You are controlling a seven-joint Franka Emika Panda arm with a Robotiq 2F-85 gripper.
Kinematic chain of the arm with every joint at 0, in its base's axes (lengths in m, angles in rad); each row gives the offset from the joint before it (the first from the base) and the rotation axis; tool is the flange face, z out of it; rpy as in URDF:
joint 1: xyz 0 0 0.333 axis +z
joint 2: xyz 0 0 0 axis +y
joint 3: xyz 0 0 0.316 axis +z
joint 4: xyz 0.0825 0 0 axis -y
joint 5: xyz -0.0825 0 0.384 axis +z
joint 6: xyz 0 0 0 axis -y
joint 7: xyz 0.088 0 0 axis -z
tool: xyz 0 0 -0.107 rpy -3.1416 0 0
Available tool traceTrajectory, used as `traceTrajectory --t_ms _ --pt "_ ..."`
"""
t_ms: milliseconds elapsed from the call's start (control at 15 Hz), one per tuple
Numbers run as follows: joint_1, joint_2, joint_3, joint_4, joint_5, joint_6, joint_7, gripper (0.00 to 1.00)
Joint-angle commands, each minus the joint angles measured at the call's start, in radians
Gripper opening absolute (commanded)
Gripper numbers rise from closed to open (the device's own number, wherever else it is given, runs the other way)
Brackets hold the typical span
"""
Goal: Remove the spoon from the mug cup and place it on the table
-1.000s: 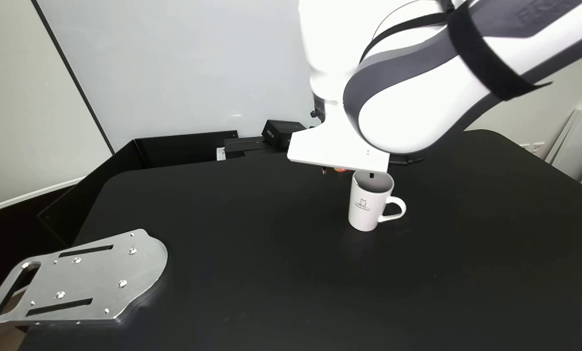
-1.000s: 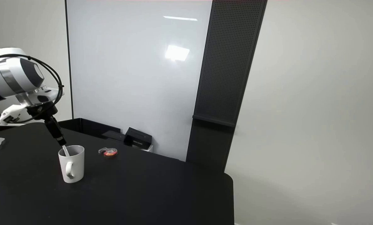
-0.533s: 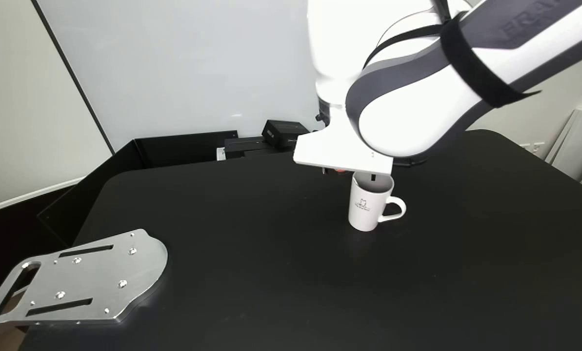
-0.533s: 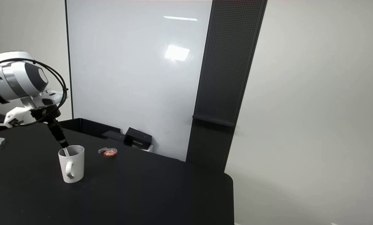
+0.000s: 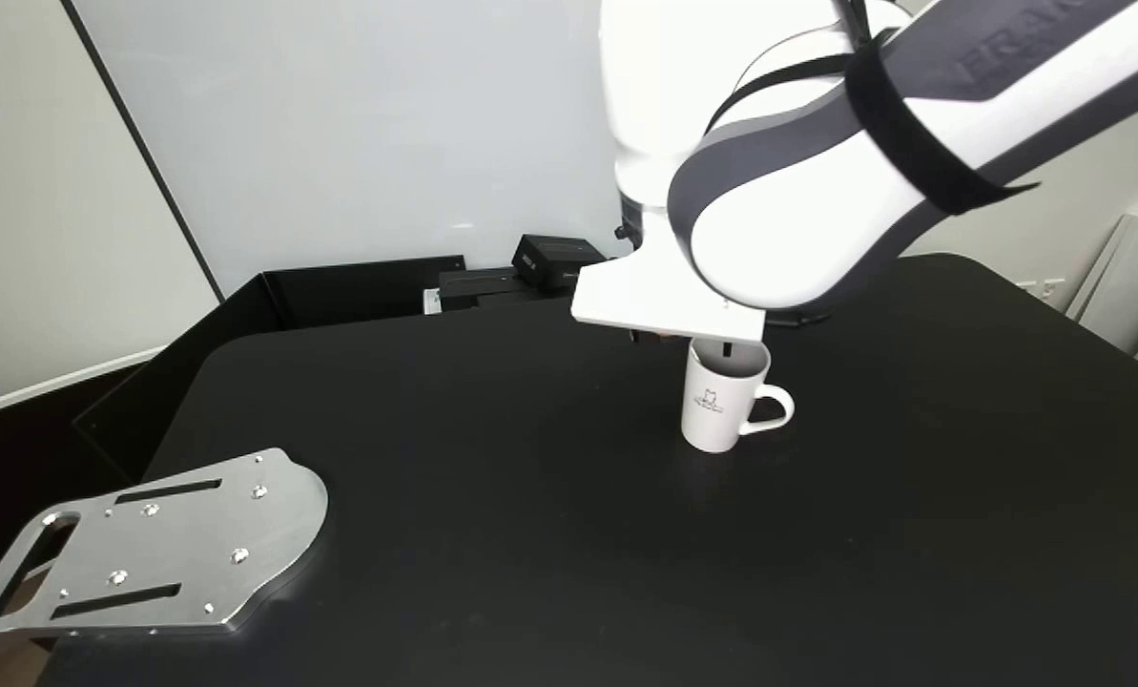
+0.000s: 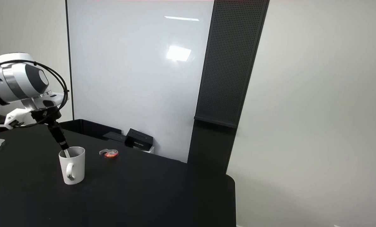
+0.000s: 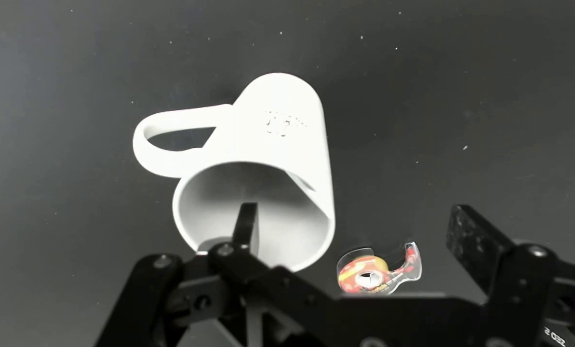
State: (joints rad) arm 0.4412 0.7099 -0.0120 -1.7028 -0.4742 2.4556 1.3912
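My gripper [image 7: 354,219] is black; my arm [image 5: 802,224] is white with dark grey panels and a black strap [image 5: 912,138]. The mug cup [image 5: 712,422] is white, its inside shaded grey, with a small dark line drawing on the side. The spoon [image 6: 67,153] is whitish. The table [image 5: 492,534] is black, flecked with pale specks. The tape dispenser [image 7: 363,271] is clear, with red, orange and yellow; the slotted metal plate [image 5: 192,530], silver-grey.
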Motion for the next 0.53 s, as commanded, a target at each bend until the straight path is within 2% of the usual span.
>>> traceTrajectory --t_ms 0,67,133,200,267,467 --pt "0.021 0.012 -0.024 0.032 0.021 -0.005 -0.011 1.0" --pt "0.023 0.012 -0.025 0.032 0.021 -0.004 -0.012 1.0" --pt "0.025 0.013 -0.027 0.031 0.02 -0.002 -0.01 0.75" --pt "0.027 0.013 -0.029 0.03 0.019 -0.002 -0.009 0.74" --pt "0.027 0.011 -0.03 0.029 0.02 -0.001 -0.009 0.68" --pt "0.025 0.009 -0.03 0.028 0.022 0.0 -0.01 0.45"
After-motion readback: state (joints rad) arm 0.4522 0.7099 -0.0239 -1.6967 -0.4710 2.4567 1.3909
